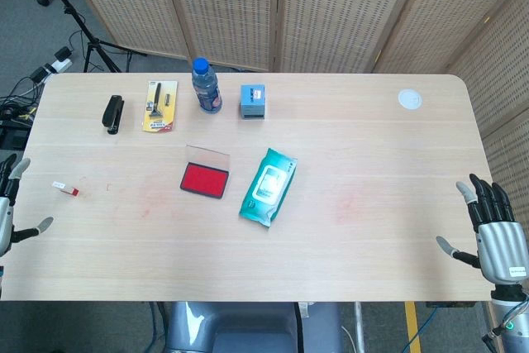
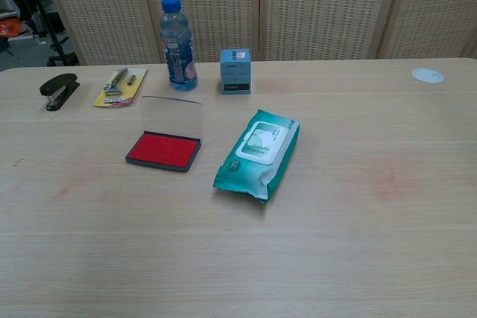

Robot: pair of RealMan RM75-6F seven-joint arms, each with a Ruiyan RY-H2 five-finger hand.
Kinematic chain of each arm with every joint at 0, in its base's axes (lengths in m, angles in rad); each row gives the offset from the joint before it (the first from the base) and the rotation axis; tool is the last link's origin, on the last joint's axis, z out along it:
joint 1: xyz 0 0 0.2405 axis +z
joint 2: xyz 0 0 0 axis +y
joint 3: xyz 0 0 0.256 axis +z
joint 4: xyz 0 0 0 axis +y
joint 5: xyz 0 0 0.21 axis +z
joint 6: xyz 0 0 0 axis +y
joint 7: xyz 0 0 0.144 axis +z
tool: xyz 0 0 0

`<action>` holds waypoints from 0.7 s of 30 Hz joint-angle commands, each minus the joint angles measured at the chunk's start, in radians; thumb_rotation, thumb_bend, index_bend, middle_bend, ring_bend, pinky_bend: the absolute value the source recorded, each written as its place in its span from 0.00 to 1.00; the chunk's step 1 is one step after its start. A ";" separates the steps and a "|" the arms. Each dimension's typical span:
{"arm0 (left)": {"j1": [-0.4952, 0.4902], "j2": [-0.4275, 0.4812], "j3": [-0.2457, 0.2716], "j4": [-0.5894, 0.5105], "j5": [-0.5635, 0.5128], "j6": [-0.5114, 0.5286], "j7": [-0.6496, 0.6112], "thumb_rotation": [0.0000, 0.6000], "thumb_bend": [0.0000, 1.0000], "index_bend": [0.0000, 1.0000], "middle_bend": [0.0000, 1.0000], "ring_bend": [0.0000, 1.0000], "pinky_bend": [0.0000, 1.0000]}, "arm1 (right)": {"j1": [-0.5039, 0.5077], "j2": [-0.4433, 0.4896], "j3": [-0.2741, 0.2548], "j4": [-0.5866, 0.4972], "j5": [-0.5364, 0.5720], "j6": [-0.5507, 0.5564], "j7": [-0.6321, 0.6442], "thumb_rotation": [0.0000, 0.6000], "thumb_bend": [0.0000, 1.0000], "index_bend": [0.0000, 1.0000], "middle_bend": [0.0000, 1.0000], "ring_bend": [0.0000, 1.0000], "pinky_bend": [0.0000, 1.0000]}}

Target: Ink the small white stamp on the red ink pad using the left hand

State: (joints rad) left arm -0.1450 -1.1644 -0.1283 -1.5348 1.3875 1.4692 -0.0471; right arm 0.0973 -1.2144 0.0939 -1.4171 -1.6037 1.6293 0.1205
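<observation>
Small white stamp w/ red end (image 1: 65,189) lies flat on light wooden table (image 1: 372,229), 9 o'clock of open red ink pad w/ clear lid (image 1: 204,179), well apart. Left hand (image 1: 10,204) at table's 9 o'clock edge, fingers spread, empty. Right hand (image 1: 493,233) at 4 o'clock, splayed, empty.

Red ink pad (image 2: 163,150), teal wipes pack (image 2: 257,156), black stapler (image 2: 59,90)

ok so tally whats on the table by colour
Red: 1, the ink pad
Black: 1, the stapler
Yellow: 1, the razor pack
Blue: 2, the bottle and the small box
Green: 1, the wipes pack
White: 2, the small stamp and the round disc
Total: 8
</observation>
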 commanded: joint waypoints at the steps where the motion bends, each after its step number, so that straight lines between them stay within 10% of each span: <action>1: 0.000 0.000 0.000 0.001 0.000 -0.002 0.001 1.00 0.01 0.00 0.00 0.00 0.00 | 0.000 0.000 0.000 0.000 0.000 0.000 0.000 1.00 0.00 0.00 0.00 0.00 0.00; 15: -0.007 0.005 -0.001 0.007 -0.004 -0.021 -0.003 1.00 0.01 0.00 0.04 0.01 0.00 | 0.001 0.000 -0.002 -0.001 -0.002 -0.002 0.005 1.00 0.00 0.00 0.00 0.00 0.00; 17: -0.015 0.009 -0.001 0.013 0.001 -0.032 -0.007 1.00 0.02 0.00 0.33 0.25 0.12 | 0.002 0.000 -0.001 -0.001 0.002 -0.006 0.006 1.00 0.00 0.00 0.00 0.00 0.00; 19: -0.023 0.007 -0.012 0.031 0.001 -0.031 -0.010 1.00 0.03 0.00 0.73 0.71 0.51 | 0.002 -0.001 0.000 0.000 0.006 -0.009 0.006 1.00 0.00 0.00 0.00 0.00 0.00; 21: -0.039 0.004 -0.019 0.065 -0.012 -0.062 -0.029 1.00 0.03 0.00 0.90 0.94 0.83 | 0.004 -0.003 0.002 0.002 0.011 -0.014 0.003 1.00 0.00 0.00 0.00 0.00 0.00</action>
State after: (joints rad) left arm -0.1689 -1.1576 -0.1385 -1.4981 1.3852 1.4334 -0.0591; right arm 0.1005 -1.2166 0.0951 -1.4159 -1.5939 1.6169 0.1244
